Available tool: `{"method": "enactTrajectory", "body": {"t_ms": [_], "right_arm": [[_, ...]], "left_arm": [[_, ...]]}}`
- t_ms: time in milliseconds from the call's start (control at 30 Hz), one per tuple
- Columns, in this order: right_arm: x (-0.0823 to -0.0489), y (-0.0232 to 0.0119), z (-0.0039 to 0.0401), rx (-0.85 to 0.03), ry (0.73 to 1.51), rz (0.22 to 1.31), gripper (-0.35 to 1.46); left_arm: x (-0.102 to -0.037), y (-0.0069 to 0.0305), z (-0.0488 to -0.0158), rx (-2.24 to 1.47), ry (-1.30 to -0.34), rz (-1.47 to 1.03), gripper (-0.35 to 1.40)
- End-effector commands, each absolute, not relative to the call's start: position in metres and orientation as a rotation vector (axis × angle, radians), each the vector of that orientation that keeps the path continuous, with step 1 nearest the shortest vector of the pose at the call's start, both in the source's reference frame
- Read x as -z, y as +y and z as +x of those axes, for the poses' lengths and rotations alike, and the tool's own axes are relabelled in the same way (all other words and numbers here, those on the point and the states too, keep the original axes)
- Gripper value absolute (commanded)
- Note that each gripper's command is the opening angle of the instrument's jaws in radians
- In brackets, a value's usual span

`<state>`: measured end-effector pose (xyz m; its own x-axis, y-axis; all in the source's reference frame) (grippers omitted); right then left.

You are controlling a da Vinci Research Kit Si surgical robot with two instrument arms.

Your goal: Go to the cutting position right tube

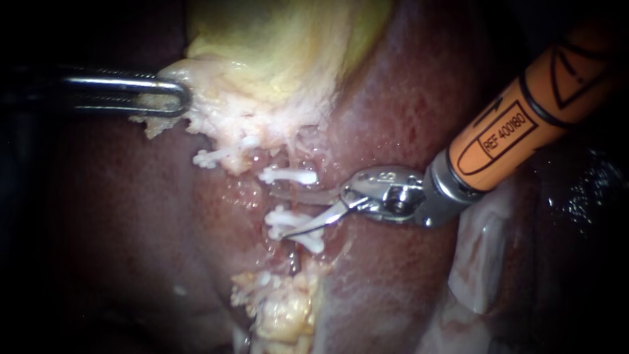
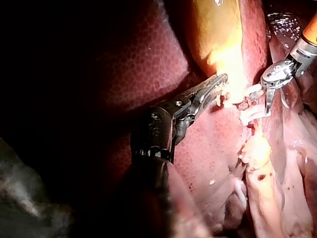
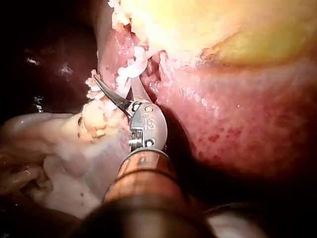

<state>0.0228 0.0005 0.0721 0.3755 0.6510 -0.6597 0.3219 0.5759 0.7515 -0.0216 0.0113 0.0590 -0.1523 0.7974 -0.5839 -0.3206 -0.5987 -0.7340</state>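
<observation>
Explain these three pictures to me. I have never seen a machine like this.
This is a surgical robot working on a pig's dark red liver and yellowish gallbladder. One picture comes from an endoscope close to the tissue. The other two come from a camera on each arm, looking along that arm's own instrument. The left instrument, a thin shaft ending in two small jaws, is shut on the gallbladder's pale lower edge. The right instrument, with the orange shaft, ends in curved blades that stand open among white clips on the tissue below the gallbladder. It holds nothing.
</observation>
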Motion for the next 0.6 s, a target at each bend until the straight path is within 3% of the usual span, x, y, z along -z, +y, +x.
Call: {"method": "enactTrajectory", "body": {"t_ms": [33, 300, 600], "right_arm": [[-0.0719, 0.0004, 0.0230, -0.255, 1.219, 0.995, 1.26], [-0.0710, 0.0007, 0.0257, -0.263, 1.284, 1.015, 1.23], [-0.0706, 0.0008, 0.0277, -0.278, 1.304, 1.015, 1.21]], "left_arm": [[-0.0590, 0.0113, -0.0216, -1.844, -0.579, -1.335, -0.35], [-0.0591, 0.0113, -0.0217, -1.844, -0.578, -1.335, -0.35], [-0.0591, 0.0113, -0.0219, -1.841, -0.576, -1.337, -0.35]]}}
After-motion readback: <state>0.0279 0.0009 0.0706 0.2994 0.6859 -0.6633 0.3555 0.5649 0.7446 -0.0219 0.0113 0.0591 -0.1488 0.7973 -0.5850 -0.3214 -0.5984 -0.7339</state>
